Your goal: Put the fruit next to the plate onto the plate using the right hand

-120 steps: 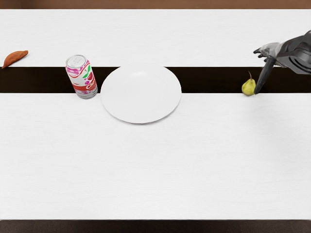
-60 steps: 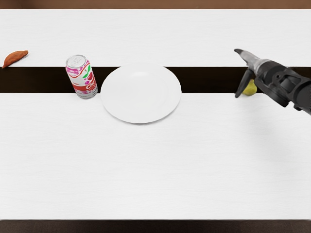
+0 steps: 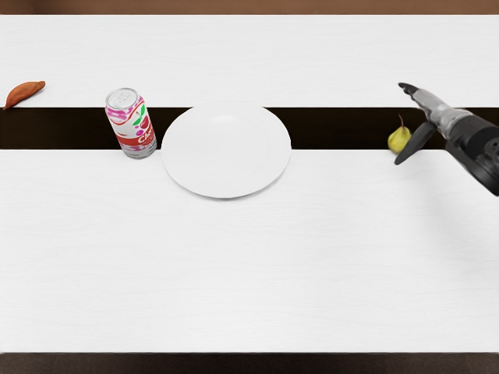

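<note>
At the desk's right, I am hovering the right hand beside the pear, fingers apart, needing to close round it next.

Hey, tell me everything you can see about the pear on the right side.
The pear is small, yellow-green and smooth, with a thin dark stem pointing up. It stands upright at the far edge of the white table, by the dark gap, well right of the plate. The open right robot hand is beside it; whether a finger touches it is unclear.
</note>
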